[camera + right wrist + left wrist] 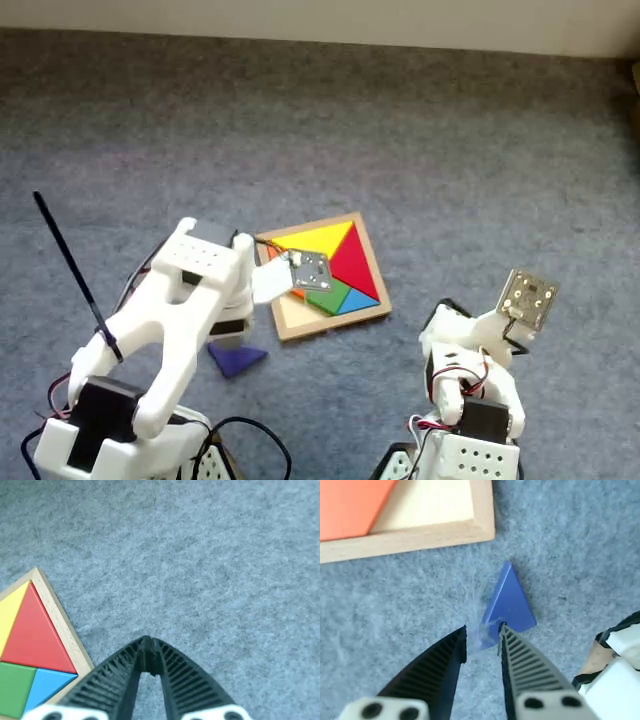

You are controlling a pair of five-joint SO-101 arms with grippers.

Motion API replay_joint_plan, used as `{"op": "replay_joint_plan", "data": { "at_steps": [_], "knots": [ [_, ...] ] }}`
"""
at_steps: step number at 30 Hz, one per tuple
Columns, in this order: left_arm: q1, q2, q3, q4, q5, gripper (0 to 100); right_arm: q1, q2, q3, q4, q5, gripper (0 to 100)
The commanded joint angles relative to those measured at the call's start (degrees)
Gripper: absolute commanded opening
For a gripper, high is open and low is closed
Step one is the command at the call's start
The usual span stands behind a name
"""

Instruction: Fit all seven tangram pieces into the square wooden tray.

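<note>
Beside the tray (420,537), the left gripper (482,635) straddles a corner of the blue triangle (510,605) with fingers slightly parted, likely to lift it in; the right gripper (149,652) sits closed, empty

- Grey-blue carpet (450,130) with a short, fuzzy pile covers the whole surface
- A pale strip (300,18) runs along its far edge

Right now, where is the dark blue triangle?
In the high view, the dark blue triangle lies on the carpet just outside the tray, before the left gripper.
</note>
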Motion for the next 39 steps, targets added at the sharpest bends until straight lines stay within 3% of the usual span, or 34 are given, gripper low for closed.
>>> {"op": "replay_joint_plan", "data": {
  "at_steps": [1,5,9,14,20,29,39],
  "knots": [
    [2.15,-0.66,-4.35,3.87,0.44,12,0.75,-0.66,5.67,-1.8,0.53,0.5],
    [2.95,-0.66,-4.0,6.86,0.44,12,0.75,-0.66,5.67,-1.8,0.53,0.5],
    [2.95,-2.68,-1.27,7.56,0.44,19,0.75,-0.66,5.67,-1.8,0.53,0.5],
    [3.21,-17.8,6.46,7.3,0.35,20,0.75,-0.66,5.67,-1.8,0.53,0.5],
    [2.95,-30.02,20.88,-4.48,-0.09,29,0.75,-0.66,5.67,-1.8,0.53,0.5],
    [-2.07,-21.14,26.33,-20.92,-9.93,29,0.75,-0.66,5.67,-1.8,0.53,0.5],
    [-2.51,-6.2,16.4,-21.45,-11.25,25,0.75,-0.66,5.67,-1.8,0.53,0.5]
  ]
}}
